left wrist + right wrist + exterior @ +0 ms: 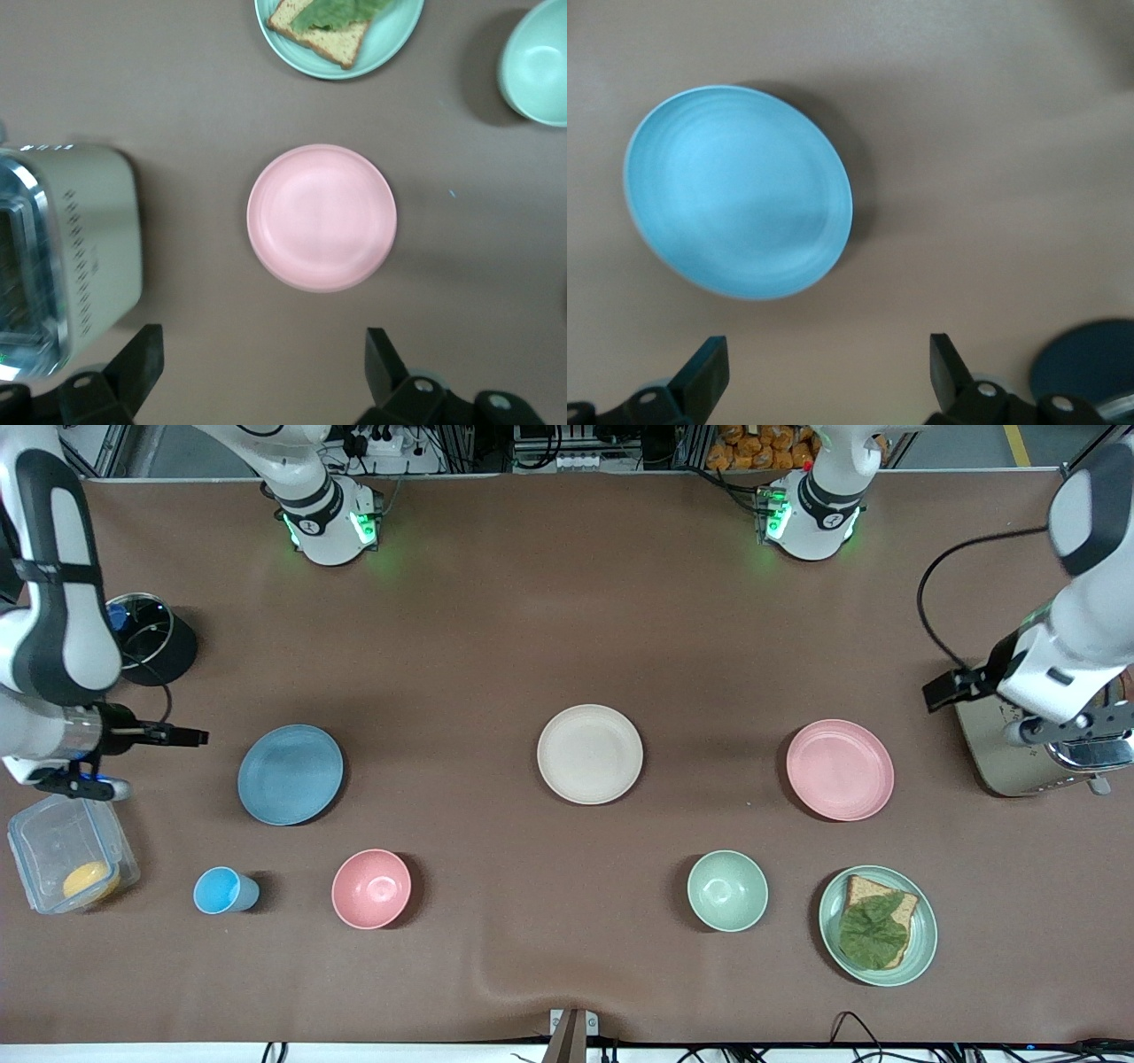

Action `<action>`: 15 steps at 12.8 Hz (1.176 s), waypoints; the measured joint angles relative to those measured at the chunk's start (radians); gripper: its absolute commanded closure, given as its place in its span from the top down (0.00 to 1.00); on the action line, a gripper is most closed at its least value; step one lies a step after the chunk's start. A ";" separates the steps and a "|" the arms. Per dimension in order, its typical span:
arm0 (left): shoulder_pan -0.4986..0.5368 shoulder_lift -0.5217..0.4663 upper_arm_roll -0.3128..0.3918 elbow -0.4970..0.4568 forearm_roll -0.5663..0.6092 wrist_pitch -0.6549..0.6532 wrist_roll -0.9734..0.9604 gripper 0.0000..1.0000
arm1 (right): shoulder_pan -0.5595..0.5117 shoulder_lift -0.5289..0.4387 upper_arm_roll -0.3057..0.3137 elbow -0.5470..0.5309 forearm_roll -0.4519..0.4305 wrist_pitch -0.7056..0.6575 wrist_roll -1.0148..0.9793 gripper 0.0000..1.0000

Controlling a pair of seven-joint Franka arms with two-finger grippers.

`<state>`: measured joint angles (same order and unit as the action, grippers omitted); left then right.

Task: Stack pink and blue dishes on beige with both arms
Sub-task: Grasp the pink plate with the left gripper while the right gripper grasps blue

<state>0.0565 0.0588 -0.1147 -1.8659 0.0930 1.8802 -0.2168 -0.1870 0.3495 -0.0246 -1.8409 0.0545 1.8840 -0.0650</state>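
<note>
Plates lie in a row across the middle of the brown table: the blue plate toward the right arm's end, the beige plate at the centre, and the pink plate toward the left arm's end. All three sit flat, well apart from one another, and nothing rests on any of them.

The left gripper hangs above the table at the left arm's edge, over the ground between the pink plate and a metal toaster. Its two fingers stand wide apart and hold nothing, and the pink plate shows whole in its wrist view.

The right gripper hangs above the right arm's edge of the table, near a clear plastic box with something yellow inside. Its fingers also stand wide apart and empty, and the blue plate fills much of its wrist view.

Along the table edge nearer the front camera stand a small blue cup, a pink bowl, a pale green bowl and a green plate with bread and a leaf on it. A dark round pot stands near the right arm's edge, closer to the bases.
</note>
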 measured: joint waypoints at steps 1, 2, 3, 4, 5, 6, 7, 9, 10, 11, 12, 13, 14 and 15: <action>0.010 0.000 0.001 -0.085 0.004 0.103 0.000 1.00 | 0.000 0.020 0.000 -0.037 0.000 0.077 0.000 1.00; 0.021 0.002 0.001 -0.163 0.004 0.200 0.000 1.00 | 0.000 0.036 0.000 -0.079 0.000 0.160 0.000 1.00; 0.031 0.009 0.001 -0.229 0.005 0.281 0.000 1.00 | 0.000 0.050 0.000 -0.113 0.000 0.225 0.000 1.00; 0.045 0.024 0.001 -0.283 0.005 0.351 0.000 1.00 | 0.000 0.063 0.001 -0.135 0.000 0.269 0.000 1.00; 0.066 0.044 0.001 -0.318 0.005 0.405 0.000 1.00 | 0.000 0.076 0.001 -0.146 0.001 0.297 0.000 1.00; 0.088 0.071 0.002 -0.339 0.005 0.446 0.001 1.00 | 0.000 0.091 0.001 -0.149 0.001 0.319 0.000 1.00; 0.105 0.102 0.002 -0.349 0.005 0.478 0.003 1.00 | 0.000 0.107 0.001 -0.149 0.002 0.335 0.001 1.00; 0.133 0.170 0.002 -0.352 0.005 0.538 0.003 1.00 | 0.000 0.136 0.001 -0.150 0.005 0.365 0.001 1.00; 0.147 0.200 0.002 -0.352 0.005 0.569 0.003 1.00 | 0.000 0.149 0.001 -0.150 0.007 0.384 0.001 1.00; 0.155 0.225 0.002 -0.352 0.005 0.593 0.003 1.00 | 0.000 0.160 0.001 -0.150 0.010 0.392 0.002 1.00; 0.158 0.244 0.002 -0.352 0.005 0.608 0.003 1.00 | 0.000 0.167 0.002 -0.150 0.018 0.394 0.002 1.00; 0.158 0.259 0.002 -0.352 0.005 0.622 0.003 1.00 | 0.000 0.174 0.002 -0.150 0.034 0.394 0.002 0.80; 0.159 0.271 0.002 -0.352 0.005 0.634 0.003 1.00 | 0.000 0.182 0.003 -0.151 0.050 0.394 0.002 0.42; 0.162 0.282 0.002 -0.352 0.005 0.645 0.003 0.96 | 0.000 0.190 0.003 -0.151 0.060 0.394 0.002 0.04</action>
<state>0.2185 0.3408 -0.1127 -2.2175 0.0985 2.5254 -0.2133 -0.1869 0.5394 -0.0216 -1.9917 0.1147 2.2782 -0.0626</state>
